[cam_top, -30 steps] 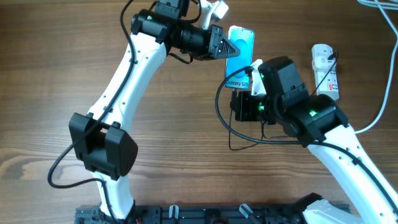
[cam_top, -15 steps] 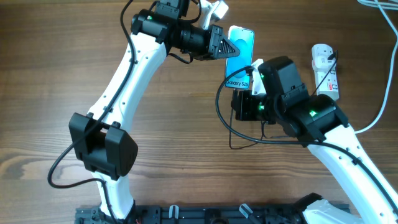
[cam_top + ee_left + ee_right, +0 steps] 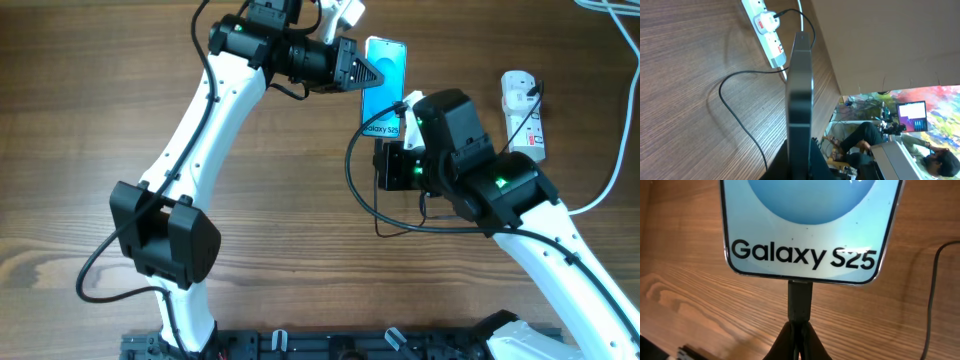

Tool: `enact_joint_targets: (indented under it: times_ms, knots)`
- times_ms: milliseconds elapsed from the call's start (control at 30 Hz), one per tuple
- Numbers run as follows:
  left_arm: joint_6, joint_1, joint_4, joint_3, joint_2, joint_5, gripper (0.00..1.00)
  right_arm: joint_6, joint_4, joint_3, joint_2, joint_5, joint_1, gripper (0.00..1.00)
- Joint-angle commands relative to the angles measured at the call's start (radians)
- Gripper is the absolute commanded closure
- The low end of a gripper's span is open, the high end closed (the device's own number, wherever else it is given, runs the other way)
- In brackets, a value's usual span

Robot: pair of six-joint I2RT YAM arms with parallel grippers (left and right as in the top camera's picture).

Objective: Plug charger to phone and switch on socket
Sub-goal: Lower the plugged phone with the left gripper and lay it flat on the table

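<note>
Left gripper [image 3: 368,74] is clamping the phone [image 3: 384,88] by its side, fingertips mostly hidden | right gripper [image 3: 799,335] is pinching the charger [image 3: 800,302] tip against the phone's lower edge, seating unclear | socket [image 3: 523,112] is lying well apart, switch unreadable.

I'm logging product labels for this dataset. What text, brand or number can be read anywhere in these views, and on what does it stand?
"Galaxy S25": black letters on the phone screen, right wrist view.
Red markings on the socket: too small to read.
On the monitor behind, left wrist view: too blurred to read.
</note>
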Motion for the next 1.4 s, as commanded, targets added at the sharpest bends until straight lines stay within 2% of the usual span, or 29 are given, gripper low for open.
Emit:
enact_joint_targets:
  times_ms: [0, 67, 100, 267, 300, 400, 433, 467, 567, 667, 733, 967, 1367]
  knots:
    - [0.01, -0.012, -0.027, 0.019, -0.024, 0.059, 0.96, -0.05, 0.069, 0.026, 0.008, 0.134, -0.017, 0.96]
    - [0.009, -0.012, -0.027, 0.019, -0.024, 0.059, 0.96, -0.049, 0.076, 0.026, 0.008, 0.134, -0.017, 0.95]
    - [0.009, -0.012, -0.027, 0.019, -0.024, 0.059, 0.96, -0.047, 0.076, 0.026, 0.008, 0.134, -0.017, 0.89]
    - [0.009, -0.01, -0.026, 0.019, -0.024, 0.048, 0.96, -0.047, 0.042, 0.026, 0.007, 0.06, -0.017, 0.74]
    - [0.009, -0.007, -0.026, 0.019, -0.024, 0.022, 0.96, -0.048, 0.024, 0.026, 0.007, 0.034, -0.017, 0.67]
    - [0.002, 0.003, -0.03, 0.019, -0.024, -0.048, 0.96, -0.031, -0.045, 0.026, 0.007, -0.013, -0.017, 0.23]
    - [0.002, 0.004, -0.05, 0.019, -0.024, -0.119, 0.96, -0.021, -0.069, 0.026, 0.006, -0.033, -0.017, 0.03]
    - [0.002, 0.005, -0.083, 0.018, -0.023, -0.192, 0.96, -0.022, -0.086, 0.026, 0.006, -0.063, -0.017, 0.01]
    - [0.003, 0.004, -0.153, -0.003, -0.005, -0.28, 0.96, -0.021, -0.101, 0.025, 0.006, -0.136, -0.017, 0.0]
    - [0.006, 0.004, -0.153, -0.073, 0.024, -0.334, 0.96, -0.016, -0.105, 0.025, 0.007, -0.143, -0.017, 0.0]
    - [0.006, 0.004, -0.135, -0.118, 0.062, -0.338, 0.96, 0.024, -0.109, 0.023, 0.007, -0.142, -0.017, 0.0]
    - [0.006, 0.003, -0.113, -0.135, 0.204, -0.335, 0.96, 0.026, -0.109, 0.023, 0.007, -0.142, -0.017, 0.01]
    - [0.006, -0.016, -0.025, -0.137, 0.325, -0.335, 0.96, 0.024, -0.112, 0.022, 0.007, -0.141, -0.017, 0.0]
